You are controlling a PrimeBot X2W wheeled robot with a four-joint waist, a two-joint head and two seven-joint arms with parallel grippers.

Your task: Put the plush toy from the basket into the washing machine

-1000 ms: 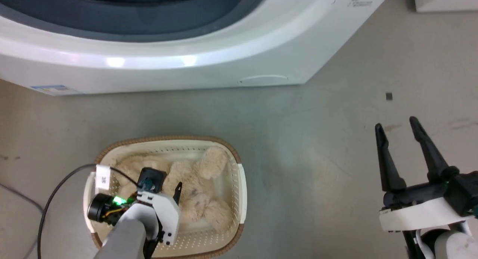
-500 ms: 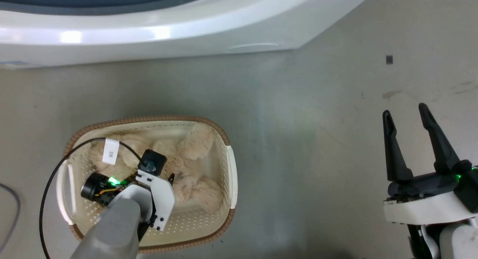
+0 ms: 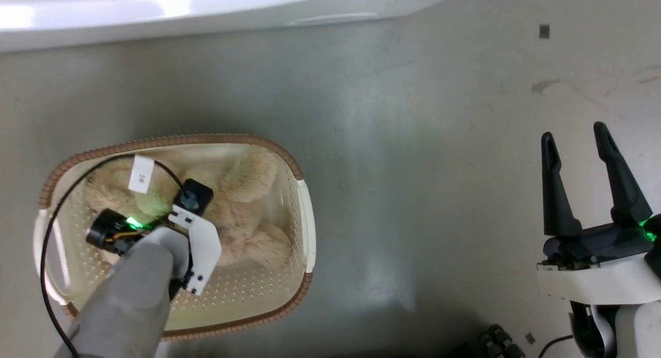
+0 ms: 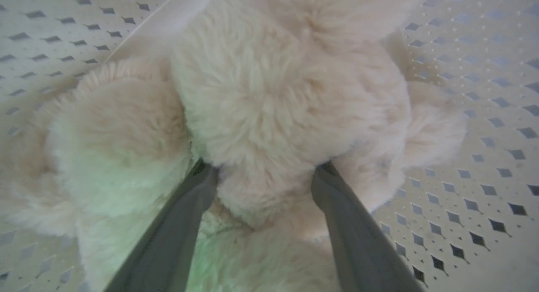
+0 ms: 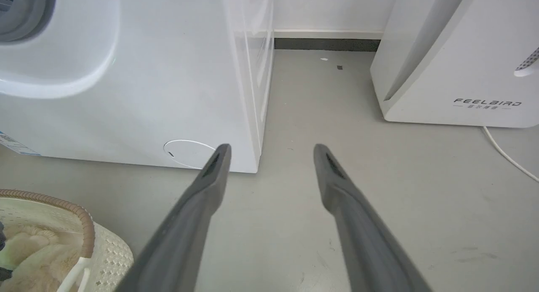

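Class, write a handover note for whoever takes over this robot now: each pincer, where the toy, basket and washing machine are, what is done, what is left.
Left pincer: open, down in the basket, fingers pushed into the plush toy either side of a fluffy lump; not closed.
Right pincer: open, holding nothing, above the floor right of the basket.
The toy lies in the basket, on the floor before the washing machine.
Done: reach to the toy. Left: grip, lift, carry into the machine, release.
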